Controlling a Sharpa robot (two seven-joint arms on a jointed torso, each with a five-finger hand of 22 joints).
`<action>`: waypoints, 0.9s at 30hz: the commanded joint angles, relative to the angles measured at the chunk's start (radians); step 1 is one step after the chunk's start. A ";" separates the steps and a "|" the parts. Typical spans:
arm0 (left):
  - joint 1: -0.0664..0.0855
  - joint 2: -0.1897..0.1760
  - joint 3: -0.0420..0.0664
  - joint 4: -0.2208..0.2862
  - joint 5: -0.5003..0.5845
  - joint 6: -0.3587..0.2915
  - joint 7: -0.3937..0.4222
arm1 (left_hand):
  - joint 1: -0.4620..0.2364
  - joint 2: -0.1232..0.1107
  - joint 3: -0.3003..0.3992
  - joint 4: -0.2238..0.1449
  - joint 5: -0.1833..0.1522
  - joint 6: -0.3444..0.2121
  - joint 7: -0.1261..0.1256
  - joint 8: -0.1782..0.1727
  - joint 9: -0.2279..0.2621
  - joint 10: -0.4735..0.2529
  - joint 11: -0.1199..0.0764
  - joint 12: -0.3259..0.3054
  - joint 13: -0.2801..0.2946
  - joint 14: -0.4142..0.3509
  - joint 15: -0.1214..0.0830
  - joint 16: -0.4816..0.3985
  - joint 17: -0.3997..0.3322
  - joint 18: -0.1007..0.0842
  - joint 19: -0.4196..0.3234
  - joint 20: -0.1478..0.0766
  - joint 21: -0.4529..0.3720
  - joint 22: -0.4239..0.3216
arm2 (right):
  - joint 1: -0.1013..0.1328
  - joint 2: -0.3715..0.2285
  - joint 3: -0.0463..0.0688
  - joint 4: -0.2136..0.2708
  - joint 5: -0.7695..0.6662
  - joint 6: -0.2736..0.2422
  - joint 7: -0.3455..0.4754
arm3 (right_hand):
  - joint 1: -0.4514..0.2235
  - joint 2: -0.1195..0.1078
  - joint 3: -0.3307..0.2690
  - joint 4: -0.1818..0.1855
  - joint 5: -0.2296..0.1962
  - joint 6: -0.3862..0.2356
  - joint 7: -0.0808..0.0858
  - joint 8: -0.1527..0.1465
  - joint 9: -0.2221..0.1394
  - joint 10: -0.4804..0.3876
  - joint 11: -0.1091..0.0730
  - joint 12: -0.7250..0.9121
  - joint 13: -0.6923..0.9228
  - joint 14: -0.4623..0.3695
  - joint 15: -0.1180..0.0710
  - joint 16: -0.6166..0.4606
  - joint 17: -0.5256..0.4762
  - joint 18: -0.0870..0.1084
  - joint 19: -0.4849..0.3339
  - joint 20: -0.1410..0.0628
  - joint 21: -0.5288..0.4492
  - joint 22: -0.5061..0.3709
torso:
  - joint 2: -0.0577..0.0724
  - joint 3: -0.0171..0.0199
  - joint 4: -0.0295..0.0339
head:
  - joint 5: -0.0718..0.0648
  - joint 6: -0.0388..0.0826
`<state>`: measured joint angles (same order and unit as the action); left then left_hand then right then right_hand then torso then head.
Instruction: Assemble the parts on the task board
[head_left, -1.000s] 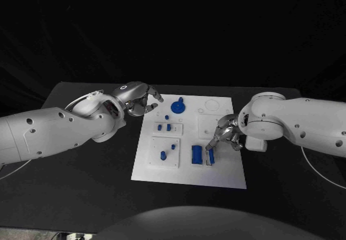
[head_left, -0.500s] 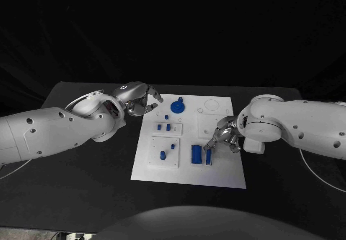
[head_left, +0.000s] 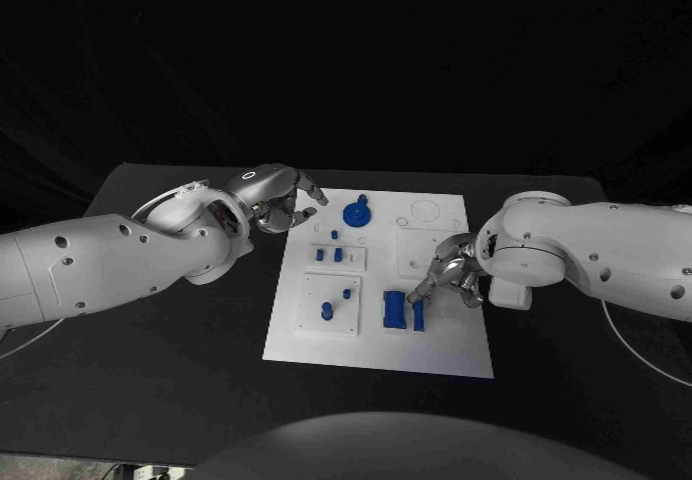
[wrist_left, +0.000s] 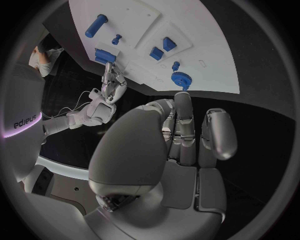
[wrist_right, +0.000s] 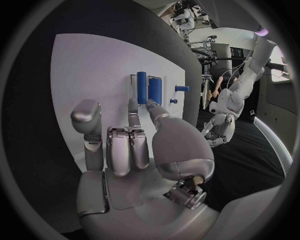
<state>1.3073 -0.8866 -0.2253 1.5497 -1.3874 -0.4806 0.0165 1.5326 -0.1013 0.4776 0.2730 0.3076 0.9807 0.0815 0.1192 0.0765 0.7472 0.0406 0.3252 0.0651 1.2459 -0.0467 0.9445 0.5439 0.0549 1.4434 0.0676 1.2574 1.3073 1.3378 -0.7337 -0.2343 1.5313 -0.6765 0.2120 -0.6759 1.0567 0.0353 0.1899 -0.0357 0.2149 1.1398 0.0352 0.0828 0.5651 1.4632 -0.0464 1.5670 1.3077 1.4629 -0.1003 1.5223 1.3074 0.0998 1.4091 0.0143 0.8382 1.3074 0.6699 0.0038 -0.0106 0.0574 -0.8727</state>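
The white task board (head_left: 378, 340) lies mid-table. My right hand (head_left: 450, 278) reaches over its right side. The far end of a narrow blue bar (head_left: 418, 315) sits pinched between the thumb and a fingertip (wrist_right: 133, 106). That bar (wrist_right: 142, 87) lies close alongside a wider blue block (head_left: 392, 308), also visible in the right wrist view (wrist_right: 155, 90). My left hand (head_left: 281, 200) hovers at the board's far left corner with loosely curled, spread fingers and holds nothing. Just beyond it lies a blue gear (head_left: 355, 214), which also shows in the left wrist view (wrist_left: 181, 79).
Two small blue blocks (head_left: 330, 254) sit on a raised plate, and a blue cylinder (head_left: 326, 311) and a small peg (head_left: 346, 294) on another at the board's left. Round recesses (head_left: 427, 210) mark the far right corner. The black table (head_left: 159, 360) surrounds the board.
The right hand has shifted slightly left with the narrow bar, which went from leaning away from the blue block to lying straight beside it. The left hand has not moved.
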 joint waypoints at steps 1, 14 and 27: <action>0.000 0.002 0.001 0.002 -0.005 0.013 0.000 | 0.004 -0.005 0.007 0.001 -0.004 0.006 0.001 0.007 -0.001 0.008 0.000 0.005 -0.002 -0.006 0.004 -0.001 -0.001 0.008 -0.005 -0.001 -0.003 0.180 | -0.004 -0.001 -0.002 0.002 -0.025 0.012 -0.002 | -0.008 -0.001 -0.003 -0.002 -0.018 -0.008 0.003 -0.004 -0.001 0.108 0.006 0.004 0.263 0.093 0.004 -0.004 0.207 0.019 -0.007 0.002 -0.008 0.088 | 0.000 0.0003 -0.0004 | -0.001 0.000; 0.000 0.002 0.001 0.002 -0.005 0.018 -0.002 | 0.004 -0.005 0.008 0.000 -0.004 0.006 0.001 0.007 -0.001 0.008 0.000 0.005 -0.001 -0.006 0.004 -0.001 -0.001 0.009 -0.005 -0.001 -0.003 0.180 | -0.005 -0.007 -0.002 0.002 -0.047 0.009 -0.002 | -0.038 0.004 -0.014 0.019 -0.038 -0.004 0.004 -0.002 0.000 0.108 0.007 0.004 0.263 0.093 0.005 -0.005 0.207 0.019 -0.004 0.004 -0.013 0.086 | 0.000 0.0001 -0.0003 | 0.001 0.000; 0.000 0.002 0.001 0.002 -0.005 0.023 -0.004 | 0.006 -0.005 0.011 -0.001 -0.002 0.006 0.000 0.007 -0.002 0.008 0.000 0.005 -0.001 -0.007 0.004 -0.002 -0.002 0.009 -0.005 -0.001 -0.003 0.180 | -0.007 -0.013 -0.002 0.004 -0.064 0.005 0.002 | -0.120 -0.020 -0.076 0.074 -0.164 -0.012 0.009 -0.005 0.004 0.108 0.011 0.004 0.263 0.093 0.008 -0.005 0.207 0.020 0.001 0.006 -0.027 0.084 | 0.000 0.0003 0.0001 | 0.003 0.000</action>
<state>1.3073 -0.8860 -0.2253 1.5496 -1.3875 -0.4709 0.0124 1.5326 -0.1013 0.4832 0.2730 0.3076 0.9807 0.0815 0.1232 0.0766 0.7471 0.0406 0.3252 0.0651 1.2433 -0.0441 0.9445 0.5431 0.0548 1.4434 0.0676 1.2574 1.3073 1.3325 -0.7457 -0.2359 1.5335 -0.7230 0.2117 -0.6759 0.9493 0.0152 0.1211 0.0327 0.0569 1.1273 0.0404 0.0768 0.5673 1.4669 -0.0426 1.5670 1.3075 1.4665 -0.0967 1.5224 1.3080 0.0998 1.4091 0.0143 0.8160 1.3081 0.6700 0.0040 -0.0106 0.0591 -0.8726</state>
